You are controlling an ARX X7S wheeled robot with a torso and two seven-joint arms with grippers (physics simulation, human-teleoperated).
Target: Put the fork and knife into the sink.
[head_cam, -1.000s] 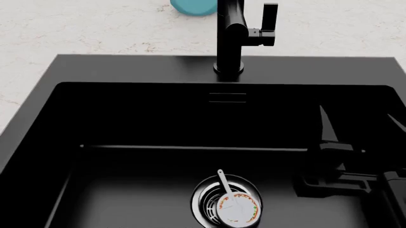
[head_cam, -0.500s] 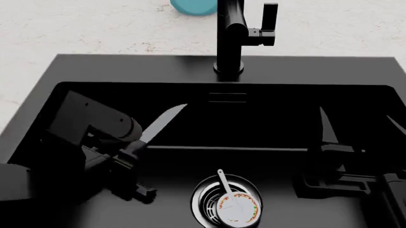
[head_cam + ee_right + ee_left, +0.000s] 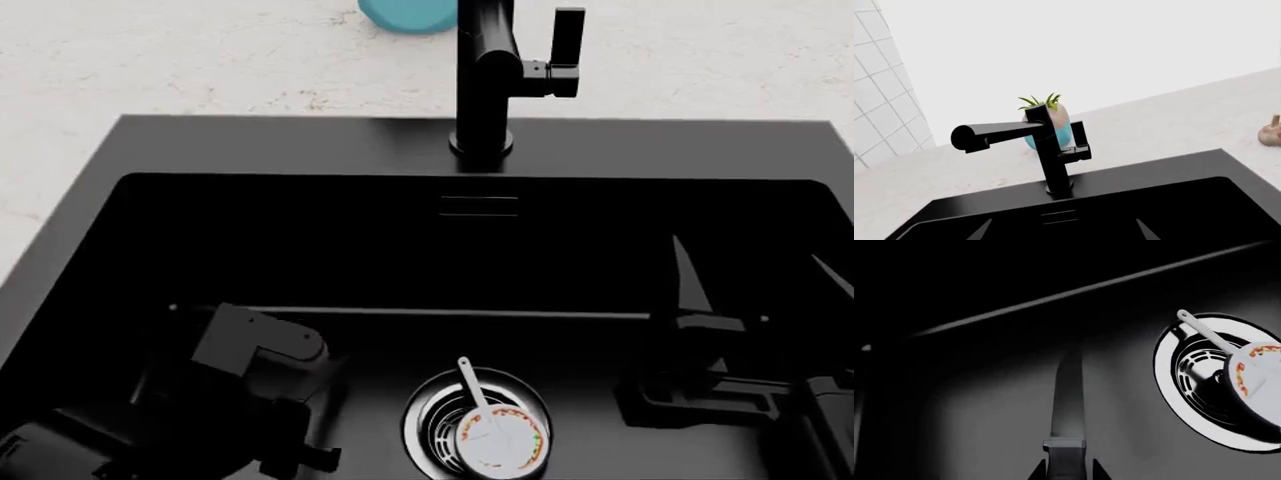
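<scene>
The knife (image 3: 1067, 395) is clamped by its dark handle in my left gripper (image 3: 1068, 472), which is shut on it. Its grey blade points along the floor of the black sink (image 3: 954, 415), beside the round metal drain (image 3: 1187, 390). In the head view my left arm (image 3: 254, 360) is low in the basin's near-left part and hides most of the knife. My right gripper (image 3: 754, 270) hangs open over the sink's right side with nothing between its fingers; it faces the faucet (image 3: 1047, 150). The fork is out of view.
A small white round object with a thin white stem (image 3: 483, 420) lies on the drain. The black faucet (image 3: 483, 70) stands on the sink's far rim (image 3: 267, 145). A blue plant pot (image 3: 1054, 120) and a beige object (image 3: 1271, 134) sit on the pale counter.
My left arm came in from the left with the knife, blade raised, then dropped lower into the basin and turned so the blade shows only faintly from the head. The right gripper barely moved.
</scene>
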